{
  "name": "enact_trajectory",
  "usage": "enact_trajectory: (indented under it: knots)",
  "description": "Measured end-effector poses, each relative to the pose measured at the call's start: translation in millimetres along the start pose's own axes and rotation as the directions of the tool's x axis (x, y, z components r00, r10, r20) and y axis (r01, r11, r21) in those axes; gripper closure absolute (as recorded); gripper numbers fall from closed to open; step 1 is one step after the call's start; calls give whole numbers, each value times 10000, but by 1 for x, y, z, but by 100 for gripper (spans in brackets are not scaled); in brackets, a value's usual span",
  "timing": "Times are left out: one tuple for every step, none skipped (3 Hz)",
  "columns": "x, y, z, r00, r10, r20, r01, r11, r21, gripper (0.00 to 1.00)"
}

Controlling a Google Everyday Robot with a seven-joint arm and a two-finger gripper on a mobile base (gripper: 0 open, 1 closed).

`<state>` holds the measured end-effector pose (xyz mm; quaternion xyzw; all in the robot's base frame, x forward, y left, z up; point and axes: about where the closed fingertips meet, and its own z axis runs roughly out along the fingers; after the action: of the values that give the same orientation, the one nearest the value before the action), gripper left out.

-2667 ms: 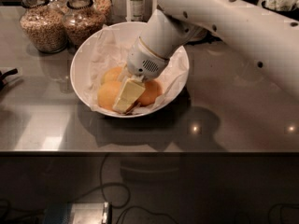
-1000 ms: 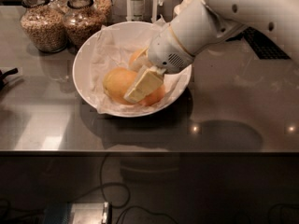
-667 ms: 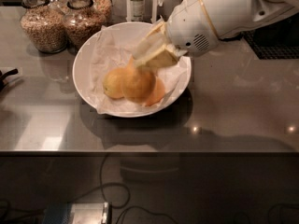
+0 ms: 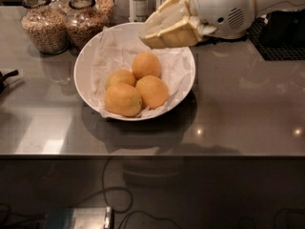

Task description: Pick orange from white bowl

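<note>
The white bowl (image 4: 86, 87) is wide and shallow, lined with crumpled white paper, and stands in the middle of the grey counter. Several oranges lie in it, close together: one at the back (image 4: 146, 64), one at the left (image 4: 120, 78), one at the right (image 4: 151, 91) and one at the front (image 4: 123, 99). My gripper (image 4: 145, 36) hangs above the bowl's far right rim with its cream fingers (image 4: 171, 31) pointing left. It is shut, holds nothing, and is clear of the oranges.
Two glass jars of grain (image 4: 45, 27) (image 4: 85, 25) stand behind the bowl at the left. A bottle (image 4: 139, 1) stands behind the bowl. A dark mat (image 4: 279, 44) lies at the right. A black object (image 4: 7, 78) sits at the left edge.
My gripper has lifted out of the bowl, up and to the right, without an orange. The oranges it covered now show.
</note>
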<state>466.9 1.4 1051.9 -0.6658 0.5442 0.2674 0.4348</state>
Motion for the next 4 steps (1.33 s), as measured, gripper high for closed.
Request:
enact_trajectory:
  knots:
    - [5,-2,6,9986,230,-476,-260,9976,-645,100]
    - [27,-5,46,9854,696,-1554,-1017,9725,-2095,100]
    - [49,-1,88,9677,950,-2335,-1714,9271,-3332,100]
    - [47,0,93,9688,901,-2307,-1673,9249,-3414,81]
